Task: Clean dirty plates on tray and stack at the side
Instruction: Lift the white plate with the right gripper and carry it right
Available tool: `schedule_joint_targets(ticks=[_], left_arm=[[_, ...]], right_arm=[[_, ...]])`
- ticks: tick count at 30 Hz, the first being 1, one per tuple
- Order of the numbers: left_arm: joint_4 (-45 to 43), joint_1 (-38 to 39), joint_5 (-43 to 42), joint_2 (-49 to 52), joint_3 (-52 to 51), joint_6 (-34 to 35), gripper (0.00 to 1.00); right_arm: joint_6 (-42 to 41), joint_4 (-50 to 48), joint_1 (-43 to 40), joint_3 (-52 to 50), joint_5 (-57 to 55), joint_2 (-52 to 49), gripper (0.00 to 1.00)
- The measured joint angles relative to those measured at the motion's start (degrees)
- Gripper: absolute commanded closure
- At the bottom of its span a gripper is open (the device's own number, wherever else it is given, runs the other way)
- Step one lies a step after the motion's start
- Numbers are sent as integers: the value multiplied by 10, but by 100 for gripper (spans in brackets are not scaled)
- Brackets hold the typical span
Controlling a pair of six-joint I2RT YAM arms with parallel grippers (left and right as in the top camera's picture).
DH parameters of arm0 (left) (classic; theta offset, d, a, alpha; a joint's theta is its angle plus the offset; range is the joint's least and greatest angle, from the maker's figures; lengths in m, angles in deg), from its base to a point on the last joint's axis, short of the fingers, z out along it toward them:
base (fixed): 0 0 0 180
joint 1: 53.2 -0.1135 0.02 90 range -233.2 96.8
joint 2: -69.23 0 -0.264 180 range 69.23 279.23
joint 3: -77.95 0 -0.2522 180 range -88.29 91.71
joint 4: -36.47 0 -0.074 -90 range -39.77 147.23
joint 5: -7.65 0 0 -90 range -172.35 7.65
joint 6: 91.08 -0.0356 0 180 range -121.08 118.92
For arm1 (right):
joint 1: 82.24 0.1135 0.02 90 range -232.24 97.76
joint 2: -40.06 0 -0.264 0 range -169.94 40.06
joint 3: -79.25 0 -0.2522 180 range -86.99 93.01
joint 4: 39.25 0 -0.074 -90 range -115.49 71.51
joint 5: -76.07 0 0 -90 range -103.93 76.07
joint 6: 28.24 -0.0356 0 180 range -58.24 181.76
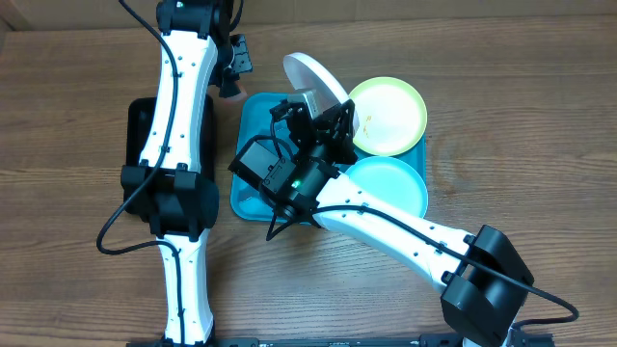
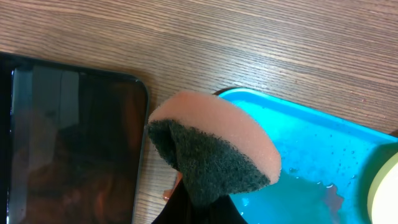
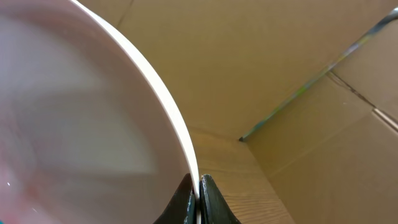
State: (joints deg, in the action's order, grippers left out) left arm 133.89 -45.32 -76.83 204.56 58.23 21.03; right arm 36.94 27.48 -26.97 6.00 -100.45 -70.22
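Closest to the right wrist lens, the right pincer (image 3: 199,198) is squeezing almost shut on the thin rim of the white plate (image 3: 74,124), holding it tilted up on edge over the far end of the tray (image 1: 253,188). The yellow plate (image 1: 390,111) and the blue plate (image 1: 390,188) are lying flat along the tray's right side, near each other. The left pincer (image 1: 231,69) is hanging over the desk (image 1: 77,77) just off the tray's far left corner, beside the black tray (image 2: 62,143), and is clamping a folded sponge (image 2: 211,143) with its dark scrub face showing. To my eye the raised plate is looking light and stiff, and probably slick from the wet tray. With only one narrow bite on the rim, it is likely to pivot or slide once the sponge is pressing on it. Wiping close to the gripped edge, or taking a deeper hold of the rim, is looking safer.
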Motion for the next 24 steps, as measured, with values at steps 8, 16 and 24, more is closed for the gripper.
schedule_joint_targets(ticks=[8, 16, 24], left_arm=[[0, 0, 0, 0, 0, 0, 96], [4, 0, 0, 0, 0, 0, 96], [4, 0, 0, 0, 0, 0, 96]], right_arm=[[0, 3, -2, 0, 41, 0, 96], [-2, 7, -78, 0, 342, 2, 96], [-2, 22, -248, 0, 702, 73, 96]])
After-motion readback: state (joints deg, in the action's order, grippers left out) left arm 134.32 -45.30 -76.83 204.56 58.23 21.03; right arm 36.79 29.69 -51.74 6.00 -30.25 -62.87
